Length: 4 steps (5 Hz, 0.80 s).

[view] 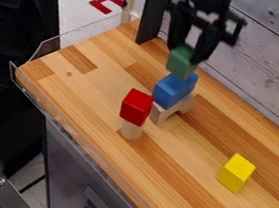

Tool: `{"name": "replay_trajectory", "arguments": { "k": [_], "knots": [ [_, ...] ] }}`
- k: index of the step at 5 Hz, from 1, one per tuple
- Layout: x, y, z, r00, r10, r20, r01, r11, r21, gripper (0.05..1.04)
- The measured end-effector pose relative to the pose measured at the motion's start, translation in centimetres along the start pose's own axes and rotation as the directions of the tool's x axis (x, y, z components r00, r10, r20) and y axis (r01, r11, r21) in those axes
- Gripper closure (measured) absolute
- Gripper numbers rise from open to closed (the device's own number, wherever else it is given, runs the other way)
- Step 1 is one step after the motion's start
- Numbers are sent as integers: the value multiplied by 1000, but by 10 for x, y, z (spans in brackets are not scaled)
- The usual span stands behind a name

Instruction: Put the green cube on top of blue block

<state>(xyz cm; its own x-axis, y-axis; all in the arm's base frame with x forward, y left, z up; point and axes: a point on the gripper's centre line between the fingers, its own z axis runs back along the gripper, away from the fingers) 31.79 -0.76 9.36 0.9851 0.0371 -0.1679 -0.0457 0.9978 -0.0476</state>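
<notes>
Gripper: we see the black gripper [186, 53] at the upper middle, pointing down, pinching the green cube [181, 62] between its two fingers.
Green cube: at the fingertips, its lower part overlapping the upper end of the blue block in our view; contact or a small gap, we cannot tell.
Key relation: the blue block [173, 90] lies below the gripper, slightly toward the clear guard. We judge the cube nearly lined up, perhaps a touch toward the wall side.
Long axis: blue block runs lower left to upper right as we look; we would centre the cube along that line.
Support: blue block rests on a pale wooden arch [159, 114], so we would want a soft set-down and a straight lift away.
Near side: red cube [135, 107] on a wooden peg [131, 130], just beside the stack; we would avoid swinging that way.
Far side: plank wall [265, 62] close behind the gripper.
Open room: bare wood toward the yellow block [236, 173], well apart.
Edge: clear guard [84, 143] along the counter [173, 196], beyond the red cube.
</notes>
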Motion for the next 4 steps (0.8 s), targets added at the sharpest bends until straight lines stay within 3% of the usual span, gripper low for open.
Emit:
{"name": "replay_trajectory", "arguments": {
  "k": [1, 2, 3, 4],
  "knots": [
    [6, 1, -13, 999, 4, -39, -6, 1000, -30, 580],
    [8, 4, -13, 999, 7, -37, -8, 999, -39, 570],
    [8, 8, -15, 999, 21, -34, -22, 998, -53, 497],
    [1, 14, -19, 997, 65, -42, -68, 996, -62, 202]
  ]
}}
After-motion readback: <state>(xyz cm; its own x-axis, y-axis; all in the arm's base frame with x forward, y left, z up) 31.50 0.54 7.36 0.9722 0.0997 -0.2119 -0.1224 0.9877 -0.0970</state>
